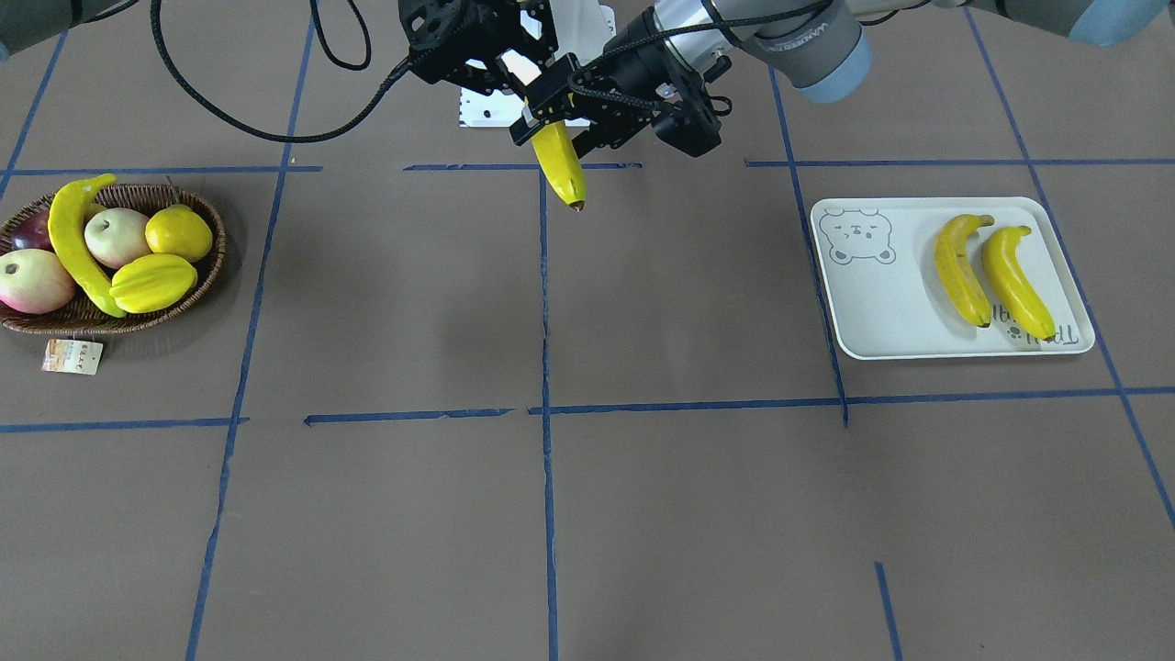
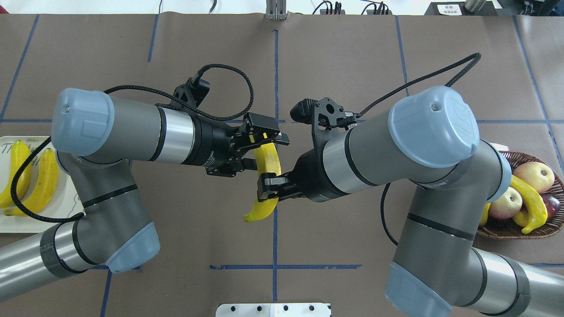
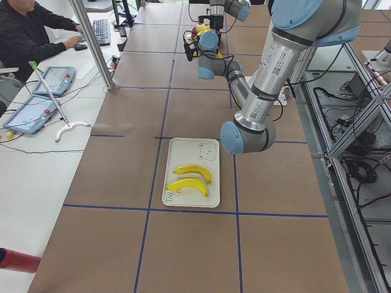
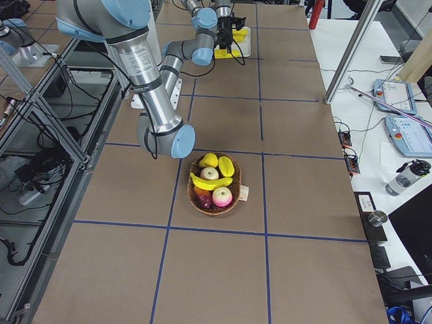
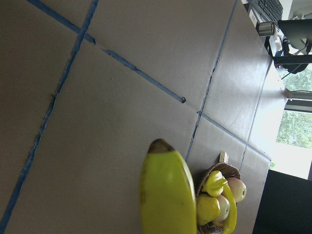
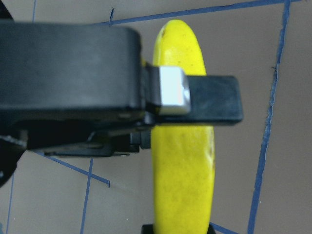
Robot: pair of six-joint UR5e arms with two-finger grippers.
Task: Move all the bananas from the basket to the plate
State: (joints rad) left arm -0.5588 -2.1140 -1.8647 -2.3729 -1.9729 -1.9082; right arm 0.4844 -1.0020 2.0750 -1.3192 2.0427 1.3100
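Nearest from the surface's (image 3: 183, 244) left end, plate (image 3: 182, 152) bearing two bananas (image 3: 192, 173) side by side, mid-surface beyond, third banana (image 2: 269, 160) gripped aloft by right hand (image 2: 269, 187), farthest, basket (image 2: 506, 232) holding last banana (image 2: 531, 202) among other fruit (image 2: 535, 174)

Robot lab bench
Two robot arms (image 2: 132, 127) over a brown table (image 3: 183, 256) gridded with blue tape (image 3: 110, 207); beside it a desk with teach pendants (image 3: 55, 79), keyboard (image 3: 101, 30), a seated person (image 3: 24, 30) and loose cables
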